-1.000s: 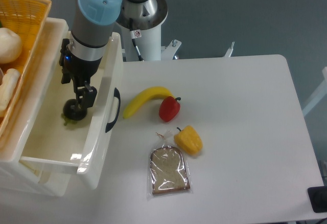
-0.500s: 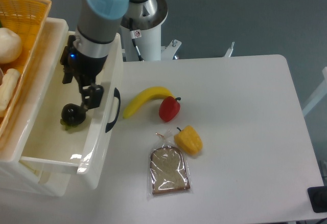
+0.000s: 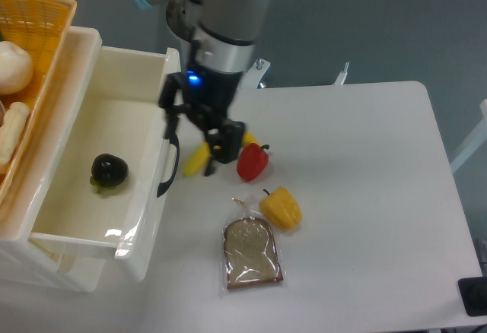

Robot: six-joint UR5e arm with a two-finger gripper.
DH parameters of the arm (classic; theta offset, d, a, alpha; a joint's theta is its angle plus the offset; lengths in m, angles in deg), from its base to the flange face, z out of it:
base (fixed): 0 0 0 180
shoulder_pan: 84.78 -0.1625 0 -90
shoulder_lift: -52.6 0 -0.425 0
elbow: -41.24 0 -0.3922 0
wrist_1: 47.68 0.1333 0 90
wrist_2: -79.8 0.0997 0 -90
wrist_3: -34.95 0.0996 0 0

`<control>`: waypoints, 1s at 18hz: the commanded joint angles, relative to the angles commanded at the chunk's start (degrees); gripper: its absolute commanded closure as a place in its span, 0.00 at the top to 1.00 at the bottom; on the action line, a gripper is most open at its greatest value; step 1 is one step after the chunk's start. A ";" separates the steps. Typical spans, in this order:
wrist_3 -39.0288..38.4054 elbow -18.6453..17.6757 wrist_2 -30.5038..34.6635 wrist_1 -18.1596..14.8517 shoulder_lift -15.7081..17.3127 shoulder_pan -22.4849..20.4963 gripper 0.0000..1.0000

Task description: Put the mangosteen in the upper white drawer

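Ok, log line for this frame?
mangosteen: lying in upper white drawer | gripper: open, empty, over banana | placement: done

The arm reached down from the rear edge of the counter, wrist tilted, blue indicator lit on the wrist housing. The gripper [image 3: 198, 141] hung above the counter's left portion, fingers [image 3: 225, 144] spread apart and holding nothing.

Glossy black-purple mangosteen [image 3: 109, 170] with green calyx inside the white drawer [image 3: 84, 230], black curved handle [image 3: 168, 167] on its front, yellow wicker basket [image 3: 34, 52] left of the drawer, yellow banana [image 3: 195, 160], red pepper [image 3: 252, 162], yellow pepper [image 3: 281, 208], brown bread in clear wrap [image 3: 252, 253] to its right.
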 joint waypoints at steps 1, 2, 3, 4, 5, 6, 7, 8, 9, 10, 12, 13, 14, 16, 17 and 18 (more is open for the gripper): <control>1.57 0.00 1.13 0.00 -0.80 -0.71 1.00; 3.77 0.00 2.80 0.00 -1.15 -1.93 1.00; 5.88 0.00 4.64 -0.08 -1.94 -2.99 1.00; 7.72 0.00 6.31 -0.09 -2.82 -3.52 1.00; 8.87 0.00 8.16 -0.09 -3.69 -4.05 1.00; 9.67 0.00 10.00 -0.09 -4.66 -4.49 1.00; 9.76 -0.09 11.59 -0.09 -5.45 -5.01 1.00; 9.85 -0.17 13.00 0.00 -6.16 -5.89 1.00; 10.46 -0.18 14.58 0.09 -7.30 -6.51 1.00; 11.95 -0.09 16.77 0.18 -8.70 -6.69 1.00; 14.76 0.00 20.81 1.40 -11.08 -7.30 1.00; 15.12 0.00 21.70 2.54 -12.30 -8.00 1.00; 15.21 0.17 21.71 3.86 -13.62 -8.18 1.00; 15.65 0.26 21.97 4.57 -15.65 -8.88 1.00; 16.00 0.87 22.06 4.57 -16.44 -8.89 1.00; 16.27 1.14 22.06 4.57 -16.97 -8.97 1.00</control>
